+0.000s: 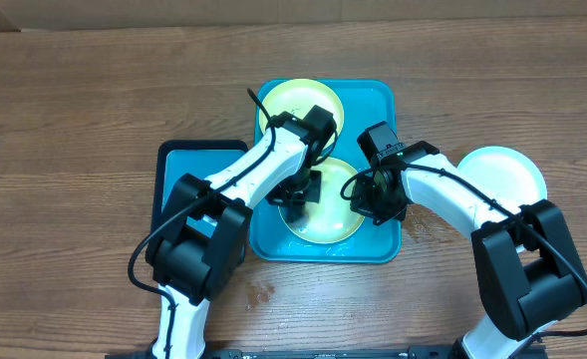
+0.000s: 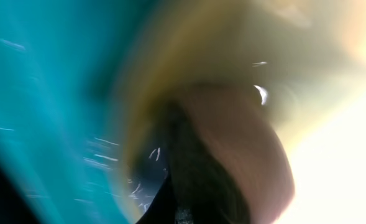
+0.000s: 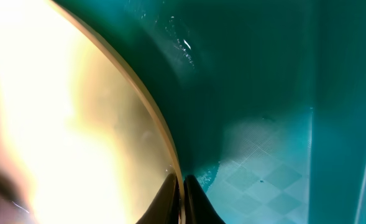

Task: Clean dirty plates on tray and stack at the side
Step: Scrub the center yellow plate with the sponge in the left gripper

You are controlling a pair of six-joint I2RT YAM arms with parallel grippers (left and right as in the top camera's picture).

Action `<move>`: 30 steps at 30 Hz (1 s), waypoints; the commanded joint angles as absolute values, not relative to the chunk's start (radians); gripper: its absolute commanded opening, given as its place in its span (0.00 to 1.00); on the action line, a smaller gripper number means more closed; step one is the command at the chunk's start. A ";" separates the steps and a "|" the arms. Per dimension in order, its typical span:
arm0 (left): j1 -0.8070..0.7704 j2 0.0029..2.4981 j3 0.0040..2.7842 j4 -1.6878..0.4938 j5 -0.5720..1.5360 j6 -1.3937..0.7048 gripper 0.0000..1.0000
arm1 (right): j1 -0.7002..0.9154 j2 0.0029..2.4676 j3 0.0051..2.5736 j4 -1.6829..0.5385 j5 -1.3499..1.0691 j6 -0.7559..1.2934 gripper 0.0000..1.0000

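Observation:
The teal tray (image 1: pixel 383 100) holds two plates with yellow-green rims: a far plate (image 1: pixel 295 103) and a near plate (image 1: pixel 333 227). My right gripper (image 1: pixel 365 194) is shut on the near plate's right rim; in the right wrist view its fingers (image 3: pixel 183 200) pinch the rim of that plate (image 3: pixel 77 124) over the tray floor (image 3: pixel 263 93). My left gripper (image 1: pixel 298 194) is down on the near plate. Its view is blurred and shows a brown pad (image 2: pixel 245 143) at the jaws, against the plate (image 2: pixel 232 43). A third plate (image 1: pixel 504 172), white, lies on the table to the right.
A smaller black-rimmed blue tray (image 1: pixel 185 165) lies against the teal tray's left side, under my left arm. The wooden table (image 1: pixel 94 100) runs all round. The third plate sits under my right arm's elbow.

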State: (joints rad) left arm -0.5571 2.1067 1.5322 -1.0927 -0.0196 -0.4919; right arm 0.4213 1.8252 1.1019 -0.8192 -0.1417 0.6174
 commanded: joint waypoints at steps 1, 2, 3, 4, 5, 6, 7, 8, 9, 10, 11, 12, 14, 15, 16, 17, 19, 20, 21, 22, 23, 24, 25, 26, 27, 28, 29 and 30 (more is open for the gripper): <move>-0.533 2.100 1.522 -1.063 -0.348 -0.471 0.04 | 0.417 1.829 1.099 -0.827 -0.098 0.620 0.04; -0.533 2.100 1.522 -1.048 -0.336 -0.455 0.04 | 0.417 1.829 1.099 -0.829 -0.098 0.620 0.04; -0.533 2.100 1.522 -1.030 -0.315 -0.436 0.04 | 0.417 1.829 1.099 -0.833 -0.095 0.620 0.04; -0.535 2.100 1.522 -1.016 -0.290 -0.421 0.04 | 0.417 1.829 1.099 -0.836 -0.091 0.620 0.04; -0.537 2.100 1.522 -0.996 -0.249 -0.406 0.04 | 0.417 1.829 1.099 -0.839 -0.086 0.620 0.04; -0.539 2.101 1.521 -0.976 -0.189 -0.393 0.04 | 0.417 1.829 1.099 -0.842 -0.081 0.620 0.04; -0.540 2.103 1.521 -0.955 -0.119 -0.388 0.04 | 0.417 1.829 1.099 -0.844 -0.077 0.620 0.04; -0.541 2.105 1.521 -0.937 -0.044 -0.388 0.04 | 0.417 1.829 1.099 -0.847 -0.072 0.620 0.04; -0.542 2.106 1.521 -0.920 0.033 -0.388 0.04 | 0.417 1.829 1.099 -0.849 -0.069 0.620 0.04; -0.544 2.109 1.518 -0.895 0.123 -0.389 0.04 | 0.417 1.829 1.099 -0.850 -0.069 0.620 0.04; -0.546 2.110 1.514 -0.867 0.218 -0.389 0.04 | 0.417 1.829 1.099 -0.850 -0.069 0.620 0.04; -0.547 2.114 1.509 -0.834 0.314 -0.390 0.04 | 0.417 1.829 1.099 -0.850 -0.069 0.620 0.04; -0.556 2.125 1.507 -0.782 0.453 -0.407 0.04 | 0.417 1.829 1.099 -0.850 -0.069 0.620 0.04; -0.563 2.138 1.507 -0.752 0.511 -0.417 0.04 | 0.417 1.829 1.099 -0.849 -0.069 0.620 0.04; -0.569 2.147 1.507 -0.735 0.540 -0.419 0.04 | 0.417 1.829 1.099 -0.850 -0.069 0.620 0.04; -0.577 2.159 1.507 -0.721 0.559 -0.419 0.04 | 0.417 1.829 1.099 -0.850 -0.069 0.620 0.04; -0.592 2.188 1.507 -0.717 0.583 -0.419 0.04 | 0.417 1.829 1.099 -0.850 -0.069 0.620 0.04; -0.598 2.203 1.507 -0.721 0.601 -0.418 0.04 | 0.417 1.829 1.099 -0.850 -0.069 0.620 0.04; -0.603 2.215 1.507 -0.730 0.627 -0.415 0.04 | 0.417 1.829 1.099 -0.850 -0.068 0.620 0.04; -0.607 2.226 1.507 -0.737 0.656 -0.406 0.04 | 0.417 1.829 1.099 -0.850 -0.068 0.620 0.04; -0.609 2.234 1.507 -0.743 0.682 -0.391 0.04 | 0.417 1.829 1.099 -0.850 -0.069 0.620 0.04; -0.609 2.237 1.507 -0.755 0.693 -0.383 0.04 | 0.417 1.829 1.099 -0.850 -0.068 0.620 0.04; -0.609 2.237 1.507 -0.770 0.691 -0.379 0.04 | 0.417 1.829 1.099 -0.850 -0.068 0.620 0.04; -0.609 2.236 1.507 -0.786 0.683 -0.372 0.04 | 0.417 1.829 1.099 -0.849 -0.068 0.620 0.04; -0.606 2.230 1.508 -0.803 0.669 -0.369 0.04 | 0.417 1.829 1.099 -0.849 -0.069 0.620 0.04; -0.602 2.228 1.508 -0.820 0.645 -0.370 0.04 | 0.417 1.829 1.099 -0.849 -0.069 0.620 0.04; -0.596 2.223 1.509 -0.848 0.612 -0.370 0.04 | 0.417 1.829 1.098 -0.849 -0.069 0.620 0.04; -0.589 2.219 1.511 -0.882 0.559 -0.371 0.04 | 0.417 1.829 1.099 -0.850 -0.069 0.620 0.04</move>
State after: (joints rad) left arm -0.5884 2.1929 1.5246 -0.8192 0.6209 -0.3943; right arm 0.4187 1.8252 1.1042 -0.8520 -0.1078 0.6312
